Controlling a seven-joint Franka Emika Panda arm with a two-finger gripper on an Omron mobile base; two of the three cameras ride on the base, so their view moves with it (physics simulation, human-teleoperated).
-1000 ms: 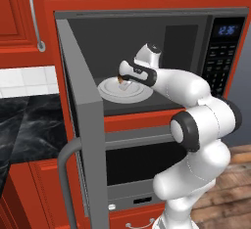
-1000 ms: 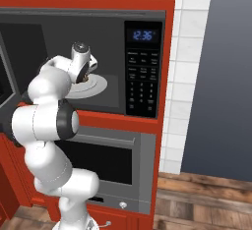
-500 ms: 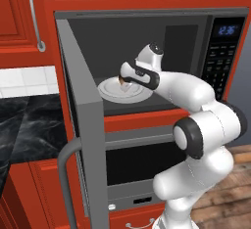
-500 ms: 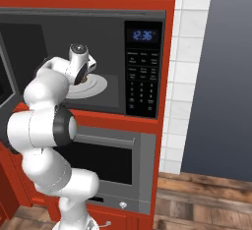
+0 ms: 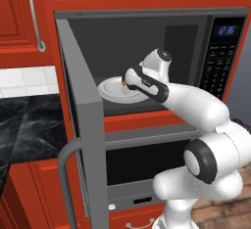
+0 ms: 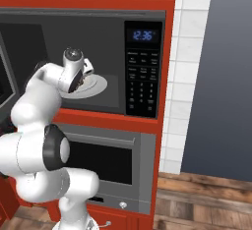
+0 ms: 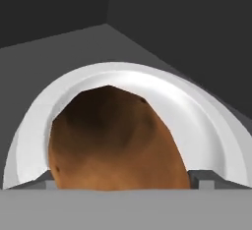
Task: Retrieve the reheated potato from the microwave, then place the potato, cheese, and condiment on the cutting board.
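In the left base view, a red cabinet door with a metal handle (image 5: 33,17) sits at the far left above a black marbled surface (image 5: 30,125). The microwave (image 5: 147,61) stands with its grey door (image 5: 83,125) swung wide toward the camera. Inside, a white plate (image 5: 112,90) rests on the cavity floor, and the pincer (image 5: 128,82) reaches over it from the right. The hand view shows the potato (image 7: 115,143) lying on that plate (image 7: 202,121), large and close between the two finger tips (image 7: 202,177), which are closed on it from either side. To the right are the black keypad (image 5: 218,69) and blue display (image 5: 229,30); below, the grey oven (image 5: 142,164).
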